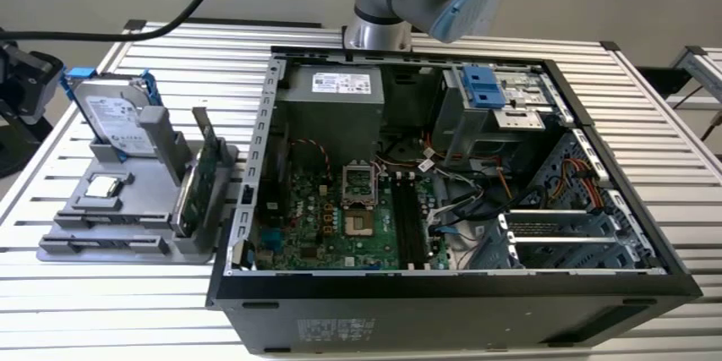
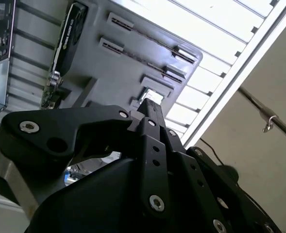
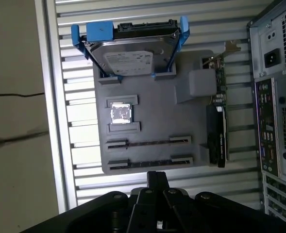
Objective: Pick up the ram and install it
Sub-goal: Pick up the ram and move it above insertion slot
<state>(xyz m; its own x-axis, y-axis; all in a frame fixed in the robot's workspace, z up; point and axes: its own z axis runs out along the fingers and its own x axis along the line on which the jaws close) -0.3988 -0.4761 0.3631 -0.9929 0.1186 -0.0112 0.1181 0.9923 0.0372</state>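
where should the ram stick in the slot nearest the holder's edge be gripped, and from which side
Grip the ram at the middle of its exposed long upper edge, coming straight down from above with the jaws closing on its two flat faces. It stands on edge in the grey holder with both ends sunk in slot blocks, so probably only the middle span is free to pinch.

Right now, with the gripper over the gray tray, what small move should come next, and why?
Probably lower the gripper toward the nearer ram stick. In the first wrist view it hangs well above the edge of the tray, and both thin dark sticks stand in the tray's slots, untouched.
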